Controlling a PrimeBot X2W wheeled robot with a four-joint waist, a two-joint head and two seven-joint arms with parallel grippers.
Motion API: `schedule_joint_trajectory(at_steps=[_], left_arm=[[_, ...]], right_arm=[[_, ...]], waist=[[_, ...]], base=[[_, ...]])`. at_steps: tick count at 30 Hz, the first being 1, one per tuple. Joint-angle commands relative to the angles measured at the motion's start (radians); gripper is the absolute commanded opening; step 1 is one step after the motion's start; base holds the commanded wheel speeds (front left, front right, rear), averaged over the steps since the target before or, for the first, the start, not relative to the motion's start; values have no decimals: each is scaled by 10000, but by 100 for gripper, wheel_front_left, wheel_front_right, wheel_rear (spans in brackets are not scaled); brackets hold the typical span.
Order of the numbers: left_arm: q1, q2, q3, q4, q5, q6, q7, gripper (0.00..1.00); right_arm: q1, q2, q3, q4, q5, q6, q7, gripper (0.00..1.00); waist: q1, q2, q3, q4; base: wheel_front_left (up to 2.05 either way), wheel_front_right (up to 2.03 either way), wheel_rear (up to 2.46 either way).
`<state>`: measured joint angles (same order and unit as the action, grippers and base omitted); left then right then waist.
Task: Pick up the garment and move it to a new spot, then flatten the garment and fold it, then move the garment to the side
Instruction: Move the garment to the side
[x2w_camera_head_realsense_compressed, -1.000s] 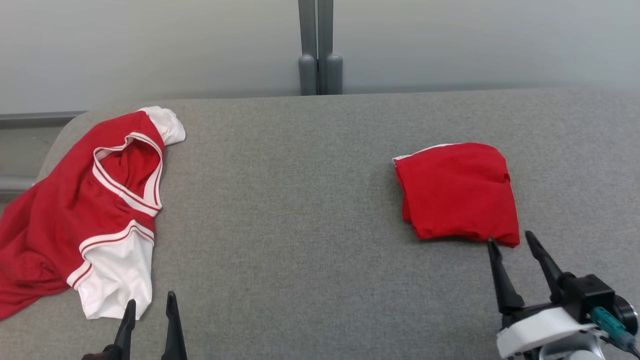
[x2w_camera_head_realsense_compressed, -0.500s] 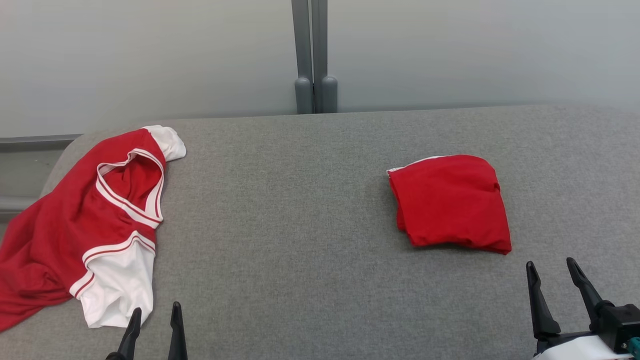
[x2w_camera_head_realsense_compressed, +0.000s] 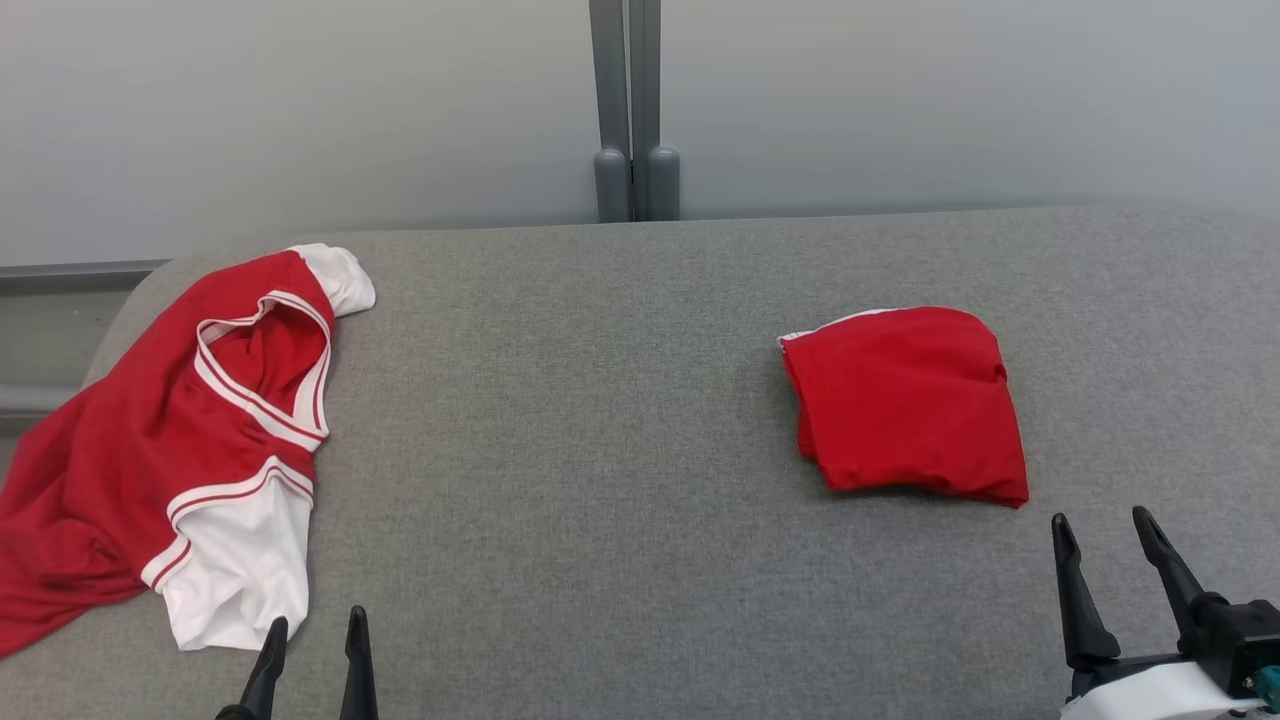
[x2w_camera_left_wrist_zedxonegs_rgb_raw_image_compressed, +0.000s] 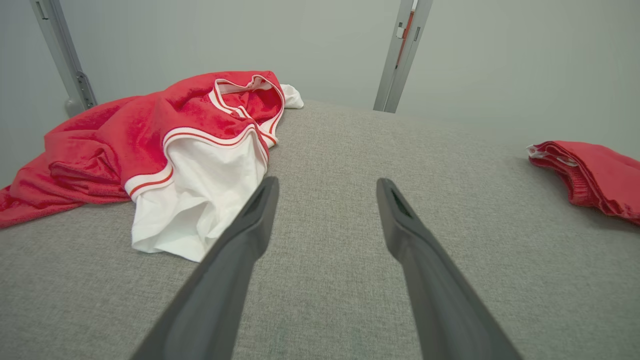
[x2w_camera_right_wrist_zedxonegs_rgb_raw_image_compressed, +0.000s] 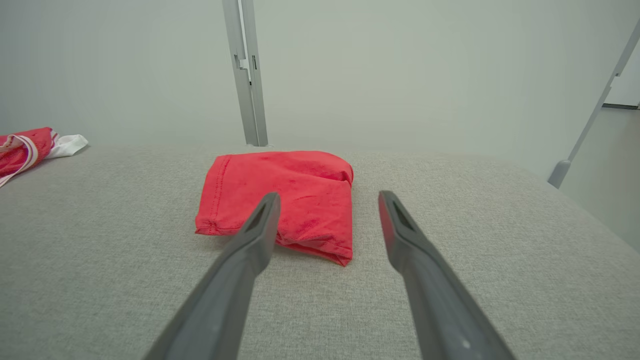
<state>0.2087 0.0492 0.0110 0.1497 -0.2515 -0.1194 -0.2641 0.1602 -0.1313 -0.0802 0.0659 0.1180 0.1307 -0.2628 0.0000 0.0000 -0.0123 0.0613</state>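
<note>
The folded garment (x2w_camera_head_realsense_compressed: 905, 400) at three o'clock is coloured plain bright red, with a thin white edge shown at its ten o'clock corner. The jersey (x2w_camera_head_realsense_compressed: 120, 450) at nine o'clock is made up of red with white sleeves, its neckline and sleeve seams being trimmed in white bands striped with thin red lines. The fabric-covered table (x2w_camera_head_realsense_compressed: 560, 480) is finished in mottled mid-grey weave, the wall (x2w_camera_head_realsense_compressed: 300, 100) behind is tinted pale grey-green, and the twin posts (x2w_camera_head_realsense_compressed: 608, 100) at twelve o'clock are darker grey.
</note>
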Motion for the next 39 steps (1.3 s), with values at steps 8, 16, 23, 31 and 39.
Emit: schedule_joint_trajectory(at_steps=[8,16,23,31,39], left_arm=[[-437,26,-274,-86,-20,-36,-4,100],[-1100,27,-1048,118,-29,-79,-3,100],[-1368,26,-1580,291,-200,-95,-4,100],[-1559,26,-1619,33,-358,-24,-3,100],[-2183,31,-1391,-368,411,-98,-4,100]], right_arm=[[-1279,-273,-288,1289,1028,-1,-27,100],[-4615,-1132,-195,4373,1912,0,2140,100],[-6439,-1174,-216,6670,2291,-1,3609,100],[-7789,-763,-324,7724,3569,3,4432,0],[-8648,-2635,-606,7343,3889,-1,5002,0]], waist=[[0,0,548,148],[0,0,1607,810],[0,0,2208,1442],[0,0,2901,875],[0,0,4511,-693]], base=[[0,0,0],[0,0,0],[0,0,0],[0,0,0],[0,0,0]])
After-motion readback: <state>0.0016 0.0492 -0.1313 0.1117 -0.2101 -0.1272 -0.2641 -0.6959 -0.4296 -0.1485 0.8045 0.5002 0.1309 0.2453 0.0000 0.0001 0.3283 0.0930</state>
